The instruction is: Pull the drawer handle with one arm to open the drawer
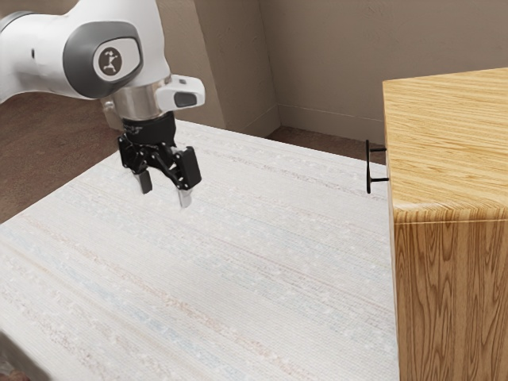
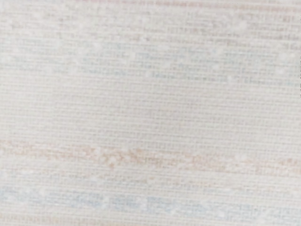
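hovering my gripper (image 1: 165, 195) over the tabletop (image 1: 238, 270), fingers (image 1: 186, 197) spread, empty, well apart from the handle (image 1: 370, 167) on the cabinet (image 1: 444, 143) at the exterior view's right; a skewed approach could bump the thin bar, not straddle it.

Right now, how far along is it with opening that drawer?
Barely started. Nothing looks done: the black handle sits close against the wooden cabinet, with nothing pulled out. In hand: the hand hangs open over the white table, well short of the handle and touching nothing. Left: reach the handle, close on it, and pull.
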Motion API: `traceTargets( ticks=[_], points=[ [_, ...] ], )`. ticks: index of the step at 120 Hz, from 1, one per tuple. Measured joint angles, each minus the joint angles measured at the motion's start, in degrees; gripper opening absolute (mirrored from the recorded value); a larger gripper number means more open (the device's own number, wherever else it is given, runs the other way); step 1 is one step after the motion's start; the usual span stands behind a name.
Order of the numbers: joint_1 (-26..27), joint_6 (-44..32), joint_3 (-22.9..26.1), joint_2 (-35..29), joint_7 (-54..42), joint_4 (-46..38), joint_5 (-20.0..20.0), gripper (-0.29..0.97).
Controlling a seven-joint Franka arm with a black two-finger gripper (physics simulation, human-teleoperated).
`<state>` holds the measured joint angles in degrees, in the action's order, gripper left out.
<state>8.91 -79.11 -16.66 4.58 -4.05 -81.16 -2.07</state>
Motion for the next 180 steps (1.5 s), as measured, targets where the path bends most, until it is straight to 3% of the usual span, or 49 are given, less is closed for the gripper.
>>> traceTargets(
  ticks=[29,45,60,100,180],
  points=[
    [-0.8,-3.8,-0.1,-0.2,-0.9,0.2,0.2,0.68],
    [-0.8,-3.4,0.7,-2.7,-1.2,7.2,0.3,0.68],
    [-1.4,-4.0,2.7,-2.6,0.1,8.7,1.3,0.68],
    [2.2,-8.8,3.8,-1.4,7.6,8.3,7.1,0.68],
    [1.8,-14.5,7.1,3.2,16.1,8.3,15.8,0.68]
  ],
)
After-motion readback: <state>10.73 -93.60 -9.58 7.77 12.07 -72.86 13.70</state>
